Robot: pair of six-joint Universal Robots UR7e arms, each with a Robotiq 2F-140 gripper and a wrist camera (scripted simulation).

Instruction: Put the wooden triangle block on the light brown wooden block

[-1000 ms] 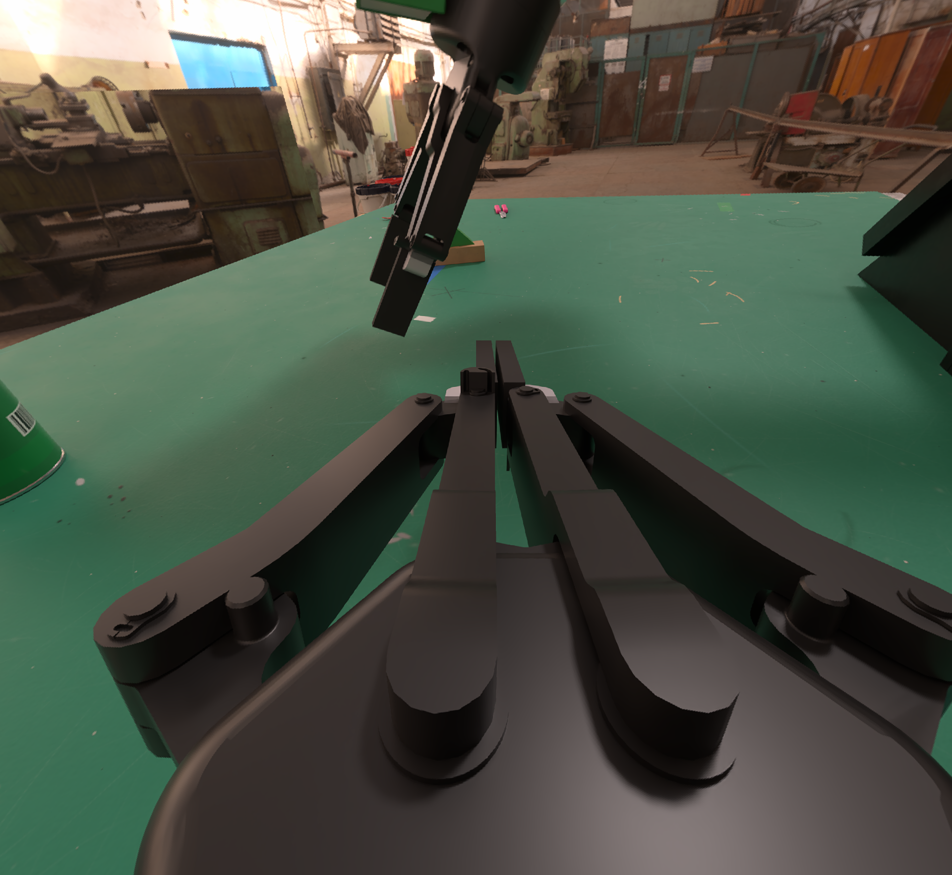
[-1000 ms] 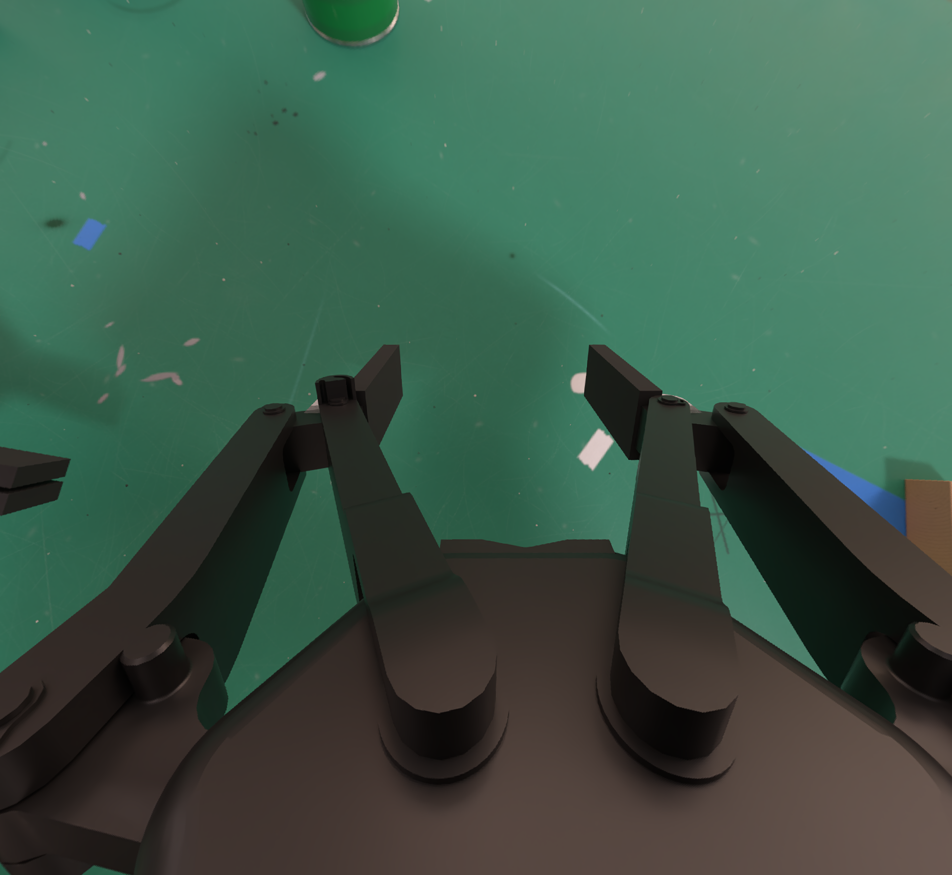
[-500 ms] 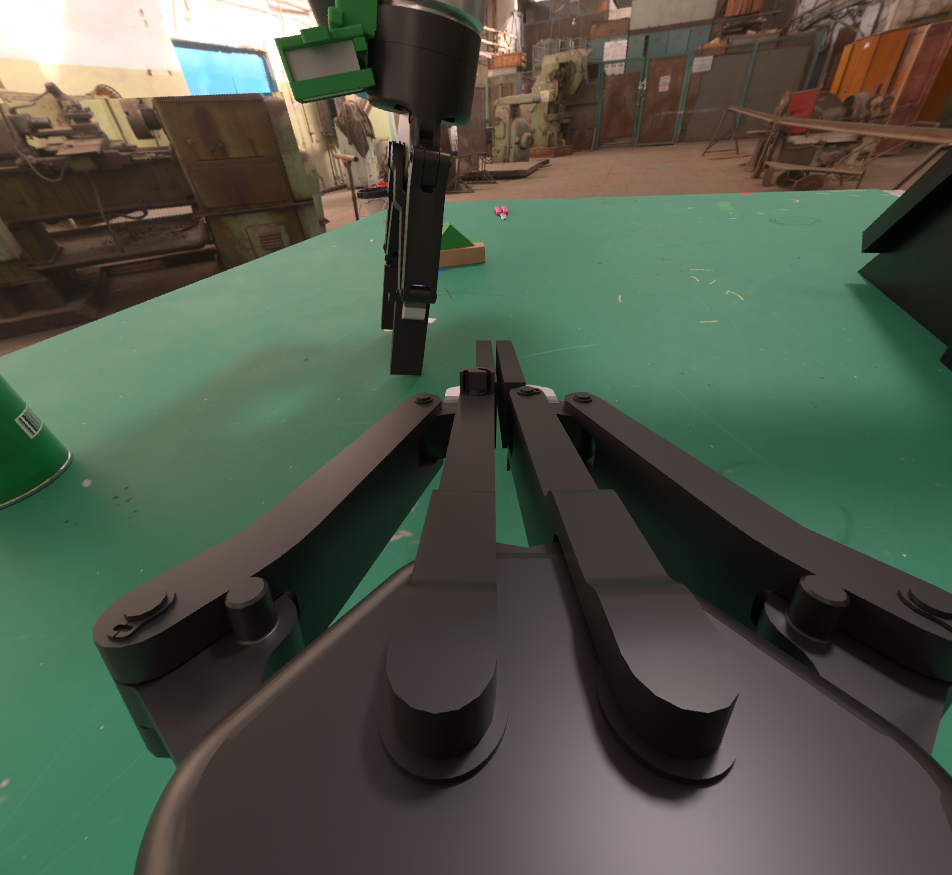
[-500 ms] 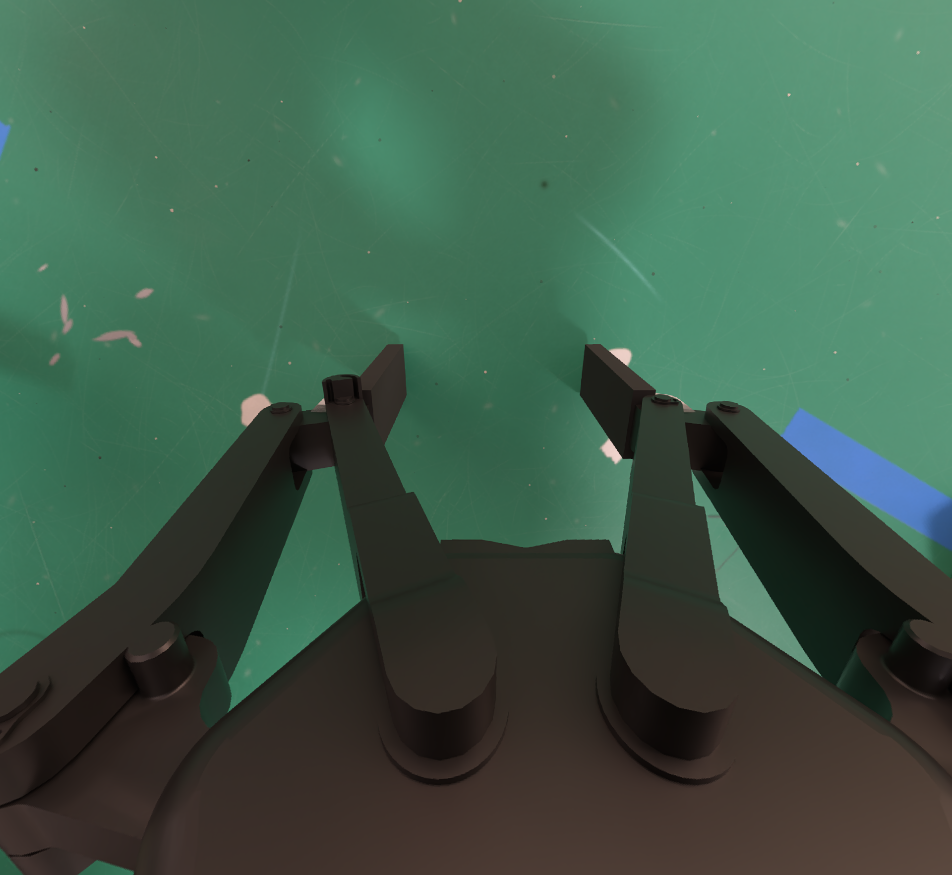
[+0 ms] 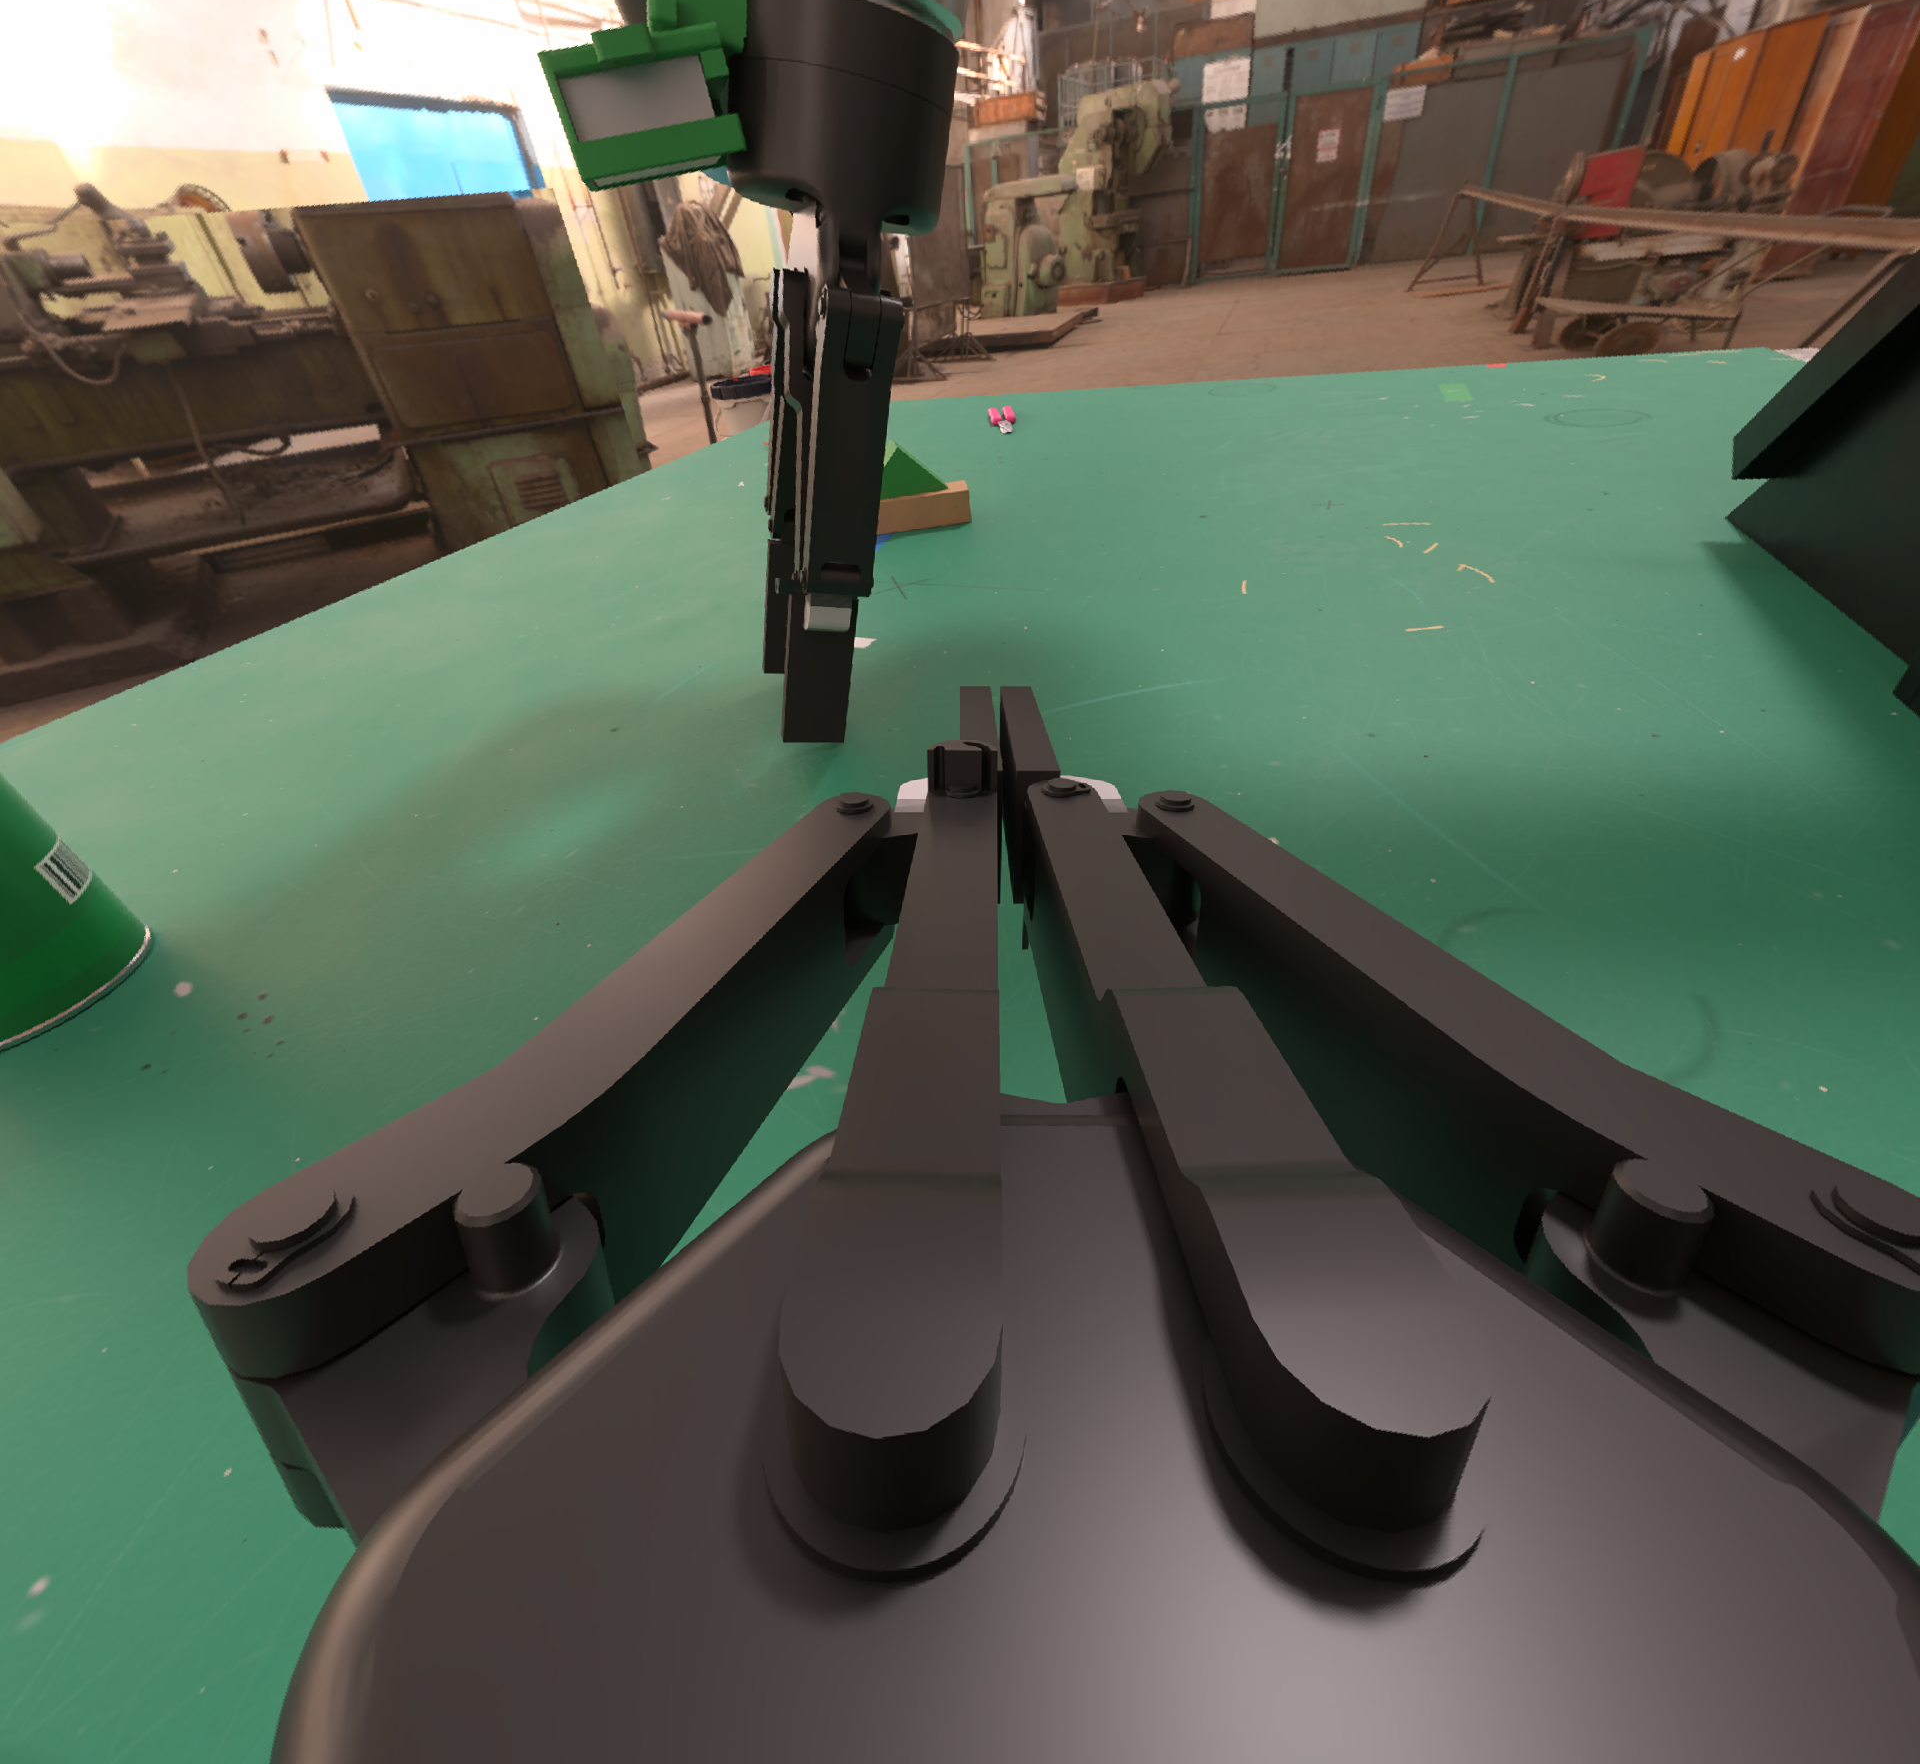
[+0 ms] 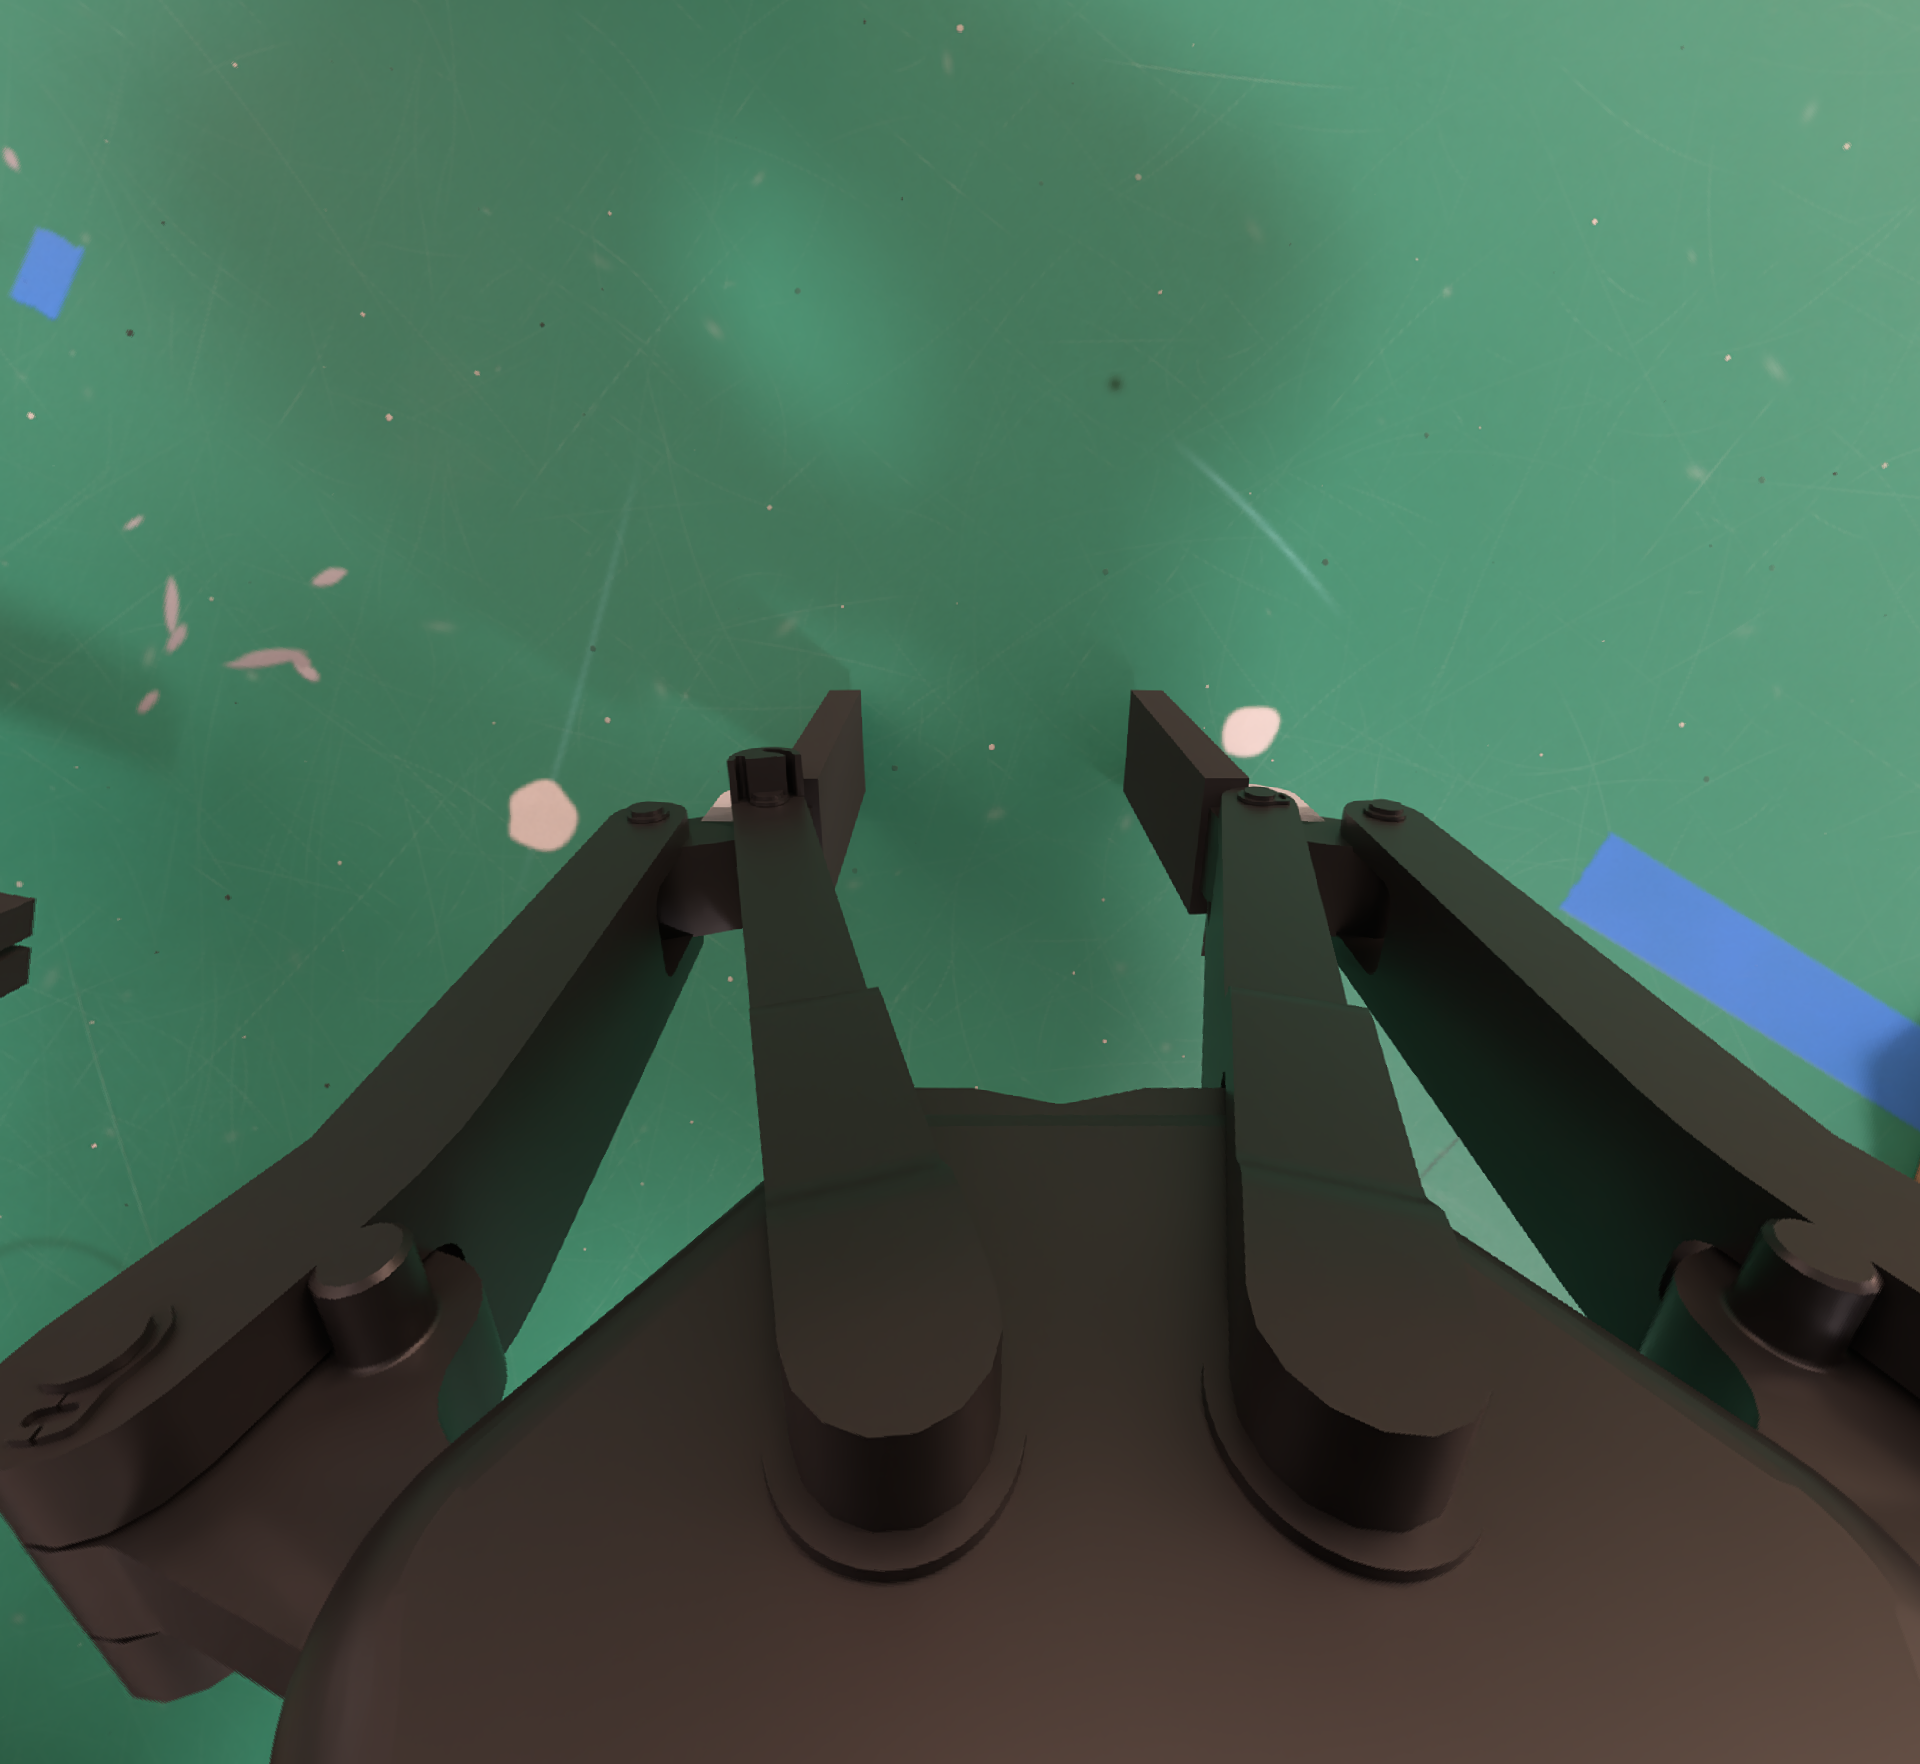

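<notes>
Left hand (image 5: pixel 995 712): you have it clenched, empty, low over the bench (image 5: pixel 1351 675).
Right hand (image 6: pixel 995 748): released, empty, just beside the left hand.

Nothing legible: the green can (image 5: pixel 57 945) left of the pincer (image 5: pixel 995 712) carries a barcode label; far doors (image 5: pixel 1320 176) carry blurred notices.

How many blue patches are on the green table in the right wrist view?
2. One small blue patch lies at the far left; one long blue strip lies at the right edge, beside the right gripper. More may be hidden under it.
</notes>
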